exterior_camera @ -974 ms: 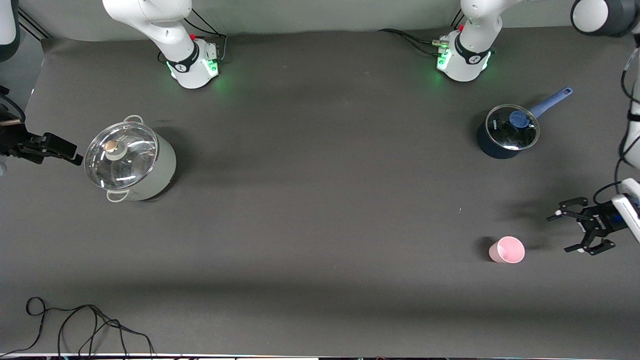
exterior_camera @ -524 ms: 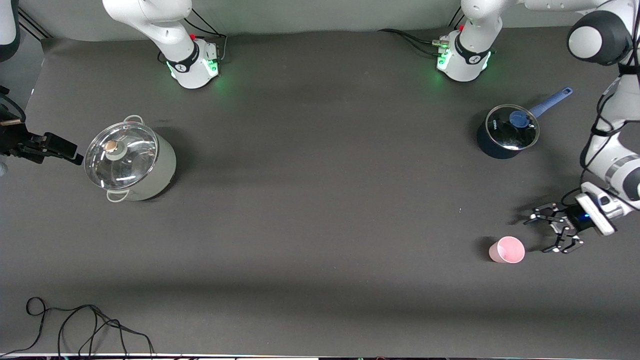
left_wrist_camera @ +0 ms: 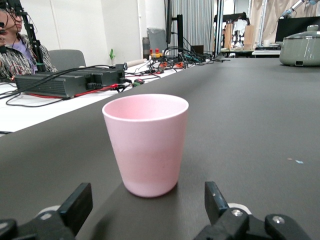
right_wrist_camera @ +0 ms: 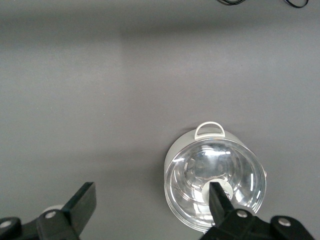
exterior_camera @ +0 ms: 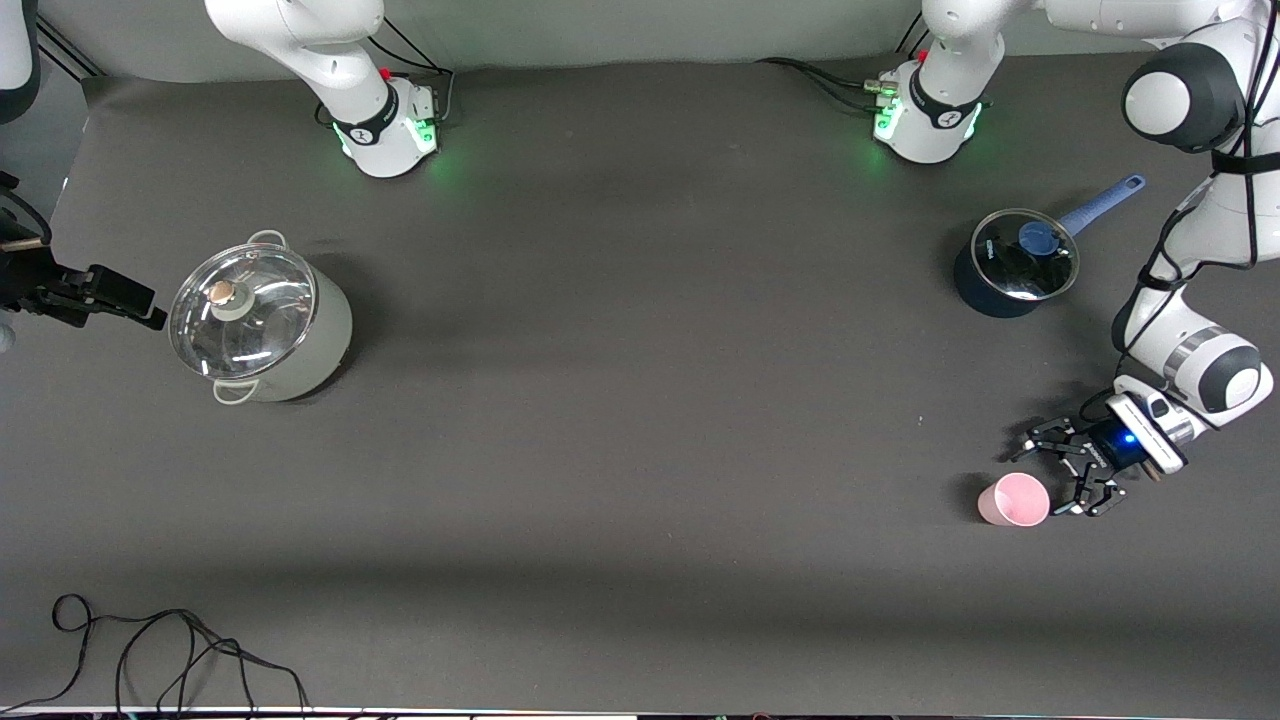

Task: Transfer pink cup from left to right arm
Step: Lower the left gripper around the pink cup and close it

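The pink cup (exterior_camera: 1013, 500) stands upright on the dark table, near the left arm's end. My left gripper (exterior_camera: 1052, 475) is low beside it, open, with its fingers pointing at the cup and not touching it. In the left wrist view the cup (left_wrist_camera: 146, 142) stands just ahead of my open left gripper (left_wrist_camera: 146, 202), centred between the two fingers. My right gripper (exterior_camera: 140, 305) waits at the right arm's end of the table, beside the large pot. It is open and empty in the right wrist view (right_wrist_camera: 150, 202).
A pale grey pot with a glass lid (exterior_camera: 260, 325) stands near the right arm's end and also shows in the right wrist view (right_wrist_camera: 215, 182). A dark blue lidded saucepan (exterior_camera: 1015, 262) stands farther from the front camera than the cup. A black cable (exterior_camera: 150, 650) lies by the near edge.
My left gripper has moved in from the left arm's end of the table toward the pink cup, staying open. The cup and the right arm have not moved.
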Robot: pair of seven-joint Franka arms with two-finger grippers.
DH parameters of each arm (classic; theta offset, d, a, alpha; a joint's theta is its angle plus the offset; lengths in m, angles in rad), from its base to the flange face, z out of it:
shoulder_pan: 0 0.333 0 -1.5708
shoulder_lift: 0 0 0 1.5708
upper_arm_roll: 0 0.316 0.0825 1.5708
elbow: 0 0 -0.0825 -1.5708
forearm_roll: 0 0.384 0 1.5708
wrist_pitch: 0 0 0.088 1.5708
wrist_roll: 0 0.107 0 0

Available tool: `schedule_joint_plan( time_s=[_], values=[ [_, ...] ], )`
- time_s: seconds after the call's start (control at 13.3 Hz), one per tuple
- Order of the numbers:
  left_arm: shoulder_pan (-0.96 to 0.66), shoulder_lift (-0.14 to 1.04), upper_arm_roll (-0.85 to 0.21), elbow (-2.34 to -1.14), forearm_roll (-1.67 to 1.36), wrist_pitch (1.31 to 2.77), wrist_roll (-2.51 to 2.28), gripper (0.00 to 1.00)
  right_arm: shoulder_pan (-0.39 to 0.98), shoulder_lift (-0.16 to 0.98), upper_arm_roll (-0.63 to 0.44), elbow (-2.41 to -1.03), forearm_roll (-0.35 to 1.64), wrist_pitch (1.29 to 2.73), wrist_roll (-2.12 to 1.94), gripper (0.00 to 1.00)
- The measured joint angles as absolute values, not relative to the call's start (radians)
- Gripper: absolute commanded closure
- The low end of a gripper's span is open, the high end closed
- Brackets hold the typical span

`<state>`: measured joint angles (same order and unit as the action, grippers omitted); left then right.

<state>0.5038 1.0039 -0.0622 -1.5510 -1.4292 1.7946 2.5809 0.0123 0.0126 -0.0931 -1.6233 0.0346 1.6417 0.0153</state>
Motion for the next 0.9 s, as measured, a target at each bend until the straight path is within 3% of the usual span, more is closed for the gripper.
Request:
schedule_joint_plan(
  time_s=[0.45, 0.6, 0.67, 0.75, 0.82, 0.9],
  values=[
    [0.48, 1.03, -0.098, -1.552, -1.472, 1.815, 2.589, 0.0, 0.012, 0.013, -0.093, -1.623, 0.035, 1.642, 0.015, 0.0],
    [0.466, 1.034, -0.106, -1.552, -1.487, 1.842, 2.591, 0.06, 0.012, 0.013, -0.093, -1.623, 0.035, 1.642, 0.015, 0.0],
    [0.461, 1.034, -0.11, -1.552, -1.491, 1.852, 2.591, 0.22, 0.012, 0.013, -0.093, -1.623, 0.035, 1.641, 0.015, 0.0],
    [0.458, 1.034, -0.112, -1.552, -1.494, 1.855, 2.591, 0.48, 0.012, 0.013, -0.093, -1.623, 0.035, 1.641, 0.015, 0.0],
    [0.456, 1.034, -0.112, -1.552, -1.495, 1.856, 2.591, 0.64, 0.012, 0.013, -0.093, -1.623, 0.035, 1.641, 0.015, 0.0],
    [0.455, 1.034, -0.112, -1.552, -1.495, 1.857, 2.592, 0.69, 0.012, 0.013, -0.093, -1.623, 0.035, 1.641, 0.015, 0.0]
  ],
)
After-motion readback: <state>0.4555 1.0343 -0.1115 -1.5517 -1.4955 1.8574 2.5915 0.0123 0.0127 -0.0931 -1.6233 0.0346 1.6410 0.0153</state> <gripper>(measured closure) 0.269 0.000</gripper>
